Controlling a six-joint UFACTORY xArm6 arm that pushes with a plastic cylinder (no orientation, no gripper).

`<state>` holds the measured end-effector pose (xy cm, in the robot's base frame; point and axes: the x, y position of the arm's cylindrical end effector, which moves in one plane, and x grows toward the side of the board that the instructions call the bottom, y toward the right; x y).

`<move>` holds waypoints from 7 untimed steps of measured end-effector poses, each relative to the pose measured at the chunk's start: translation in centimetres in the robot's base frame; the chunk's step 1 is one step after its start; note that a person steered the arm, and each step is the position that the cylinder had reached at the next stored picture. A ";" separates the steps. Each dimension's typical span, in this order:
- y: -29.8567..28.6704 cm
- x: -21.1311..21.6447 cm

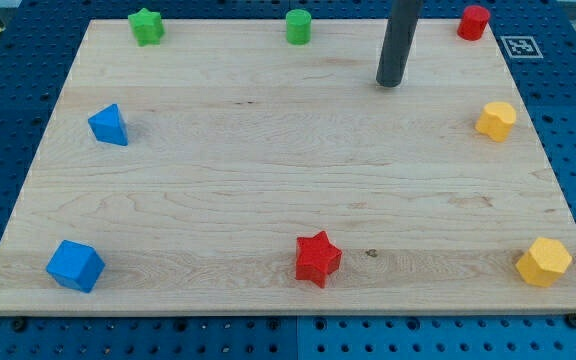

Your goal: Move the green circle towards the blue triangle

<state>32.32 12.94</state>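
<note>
The green circle (298, 27) stands near the board's top edge, a little left of centre. The blue triangle (109, 125) lies at the left side, well below and to the left of the green circle. My tip (391, 82) is on the board to the right of the green circle and a little lower, about a hand's width from it, touching no block.
A green star (146, 26) is at the top left. A red cylinder (474, 22) is at the top right. Two yellow blocks (496, 120) (544, 262) lie along the right side. A red star (318, 258) is at bottom centre, a blue cube (75, 265) at bottom left. The wooden board (268, 170) rests on a blue pegboard.
</note>
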 end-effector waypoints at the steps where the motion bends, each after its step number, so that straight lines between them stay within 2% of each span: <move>1: 0.0 0.0; 4: -0.2 0.0; 5: -0.7 -2.3; 7: -0.7 -10.5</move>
<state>21.77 12.23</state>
